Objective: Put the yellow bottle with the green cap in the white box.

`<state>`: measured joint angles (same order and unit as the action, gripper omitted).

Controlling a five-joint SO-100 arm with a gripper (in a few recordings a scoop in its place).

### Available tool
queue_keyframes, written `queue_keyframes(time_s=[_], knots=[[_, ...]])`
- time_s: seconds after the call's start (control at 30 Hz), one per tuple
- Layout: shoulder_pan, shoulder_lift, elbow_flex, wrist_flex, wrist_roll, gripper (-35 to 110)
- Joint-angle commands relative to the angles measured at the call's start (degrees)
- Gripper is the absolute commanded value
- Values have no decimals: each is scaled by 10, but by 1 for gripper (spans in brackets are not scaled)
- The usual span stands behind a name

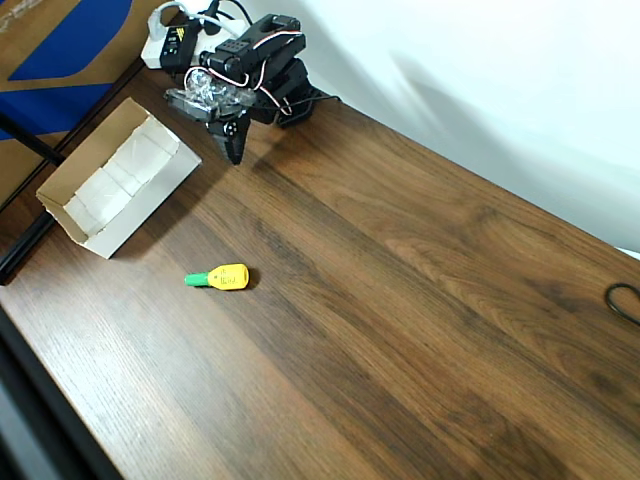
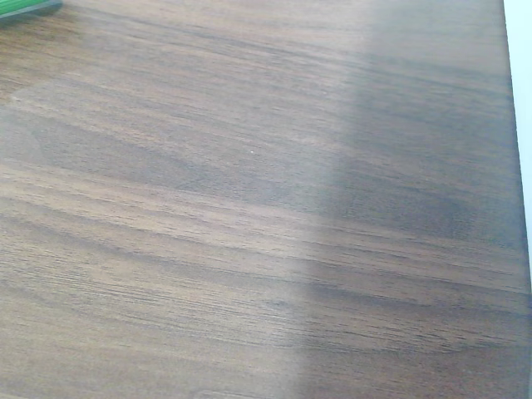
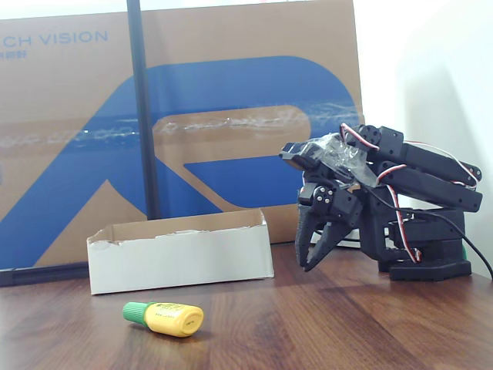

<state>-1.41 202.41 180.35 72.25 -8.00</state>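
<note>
Yellow bottle with the green cap [image 1: 222,276] lies on its side on the wooden table [image 1: 400,300], out in the open, cap pointing left in the overhead view. In the fixed view the bottle [image 3: 166,317] sits just in front of the white box [image 3: 181,258], not touching it, cap again to the left. White box [image 1: 120,180] is up near the table's left edge in the overhead view, long side running diagonally, white creased floor showing, nothing in it. Behind it stands a big brown-and-blue carton [image 3: 192,116] with a black pole [image 3: 142,108] in front.

Black arm is folded up at the far end of the table, gripper [image 3: 316,250] pointing down and hanging above the wood, well apart from the bottle, beside the box's right end. Fingers look shut, holding nothing. In the overhead view the gripper [image 1: 235,145] is near the box's top corner. Wrist view: bare wood grain, with a sliver of green at the top left corner [image 2: 25,8], too small to tell what it is.
</note>
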Motion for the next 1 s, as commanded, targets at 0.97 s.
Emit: queue_keyframes(time_s=[0.97], knots=[[72, 22, -4, 10, 38, 2]])
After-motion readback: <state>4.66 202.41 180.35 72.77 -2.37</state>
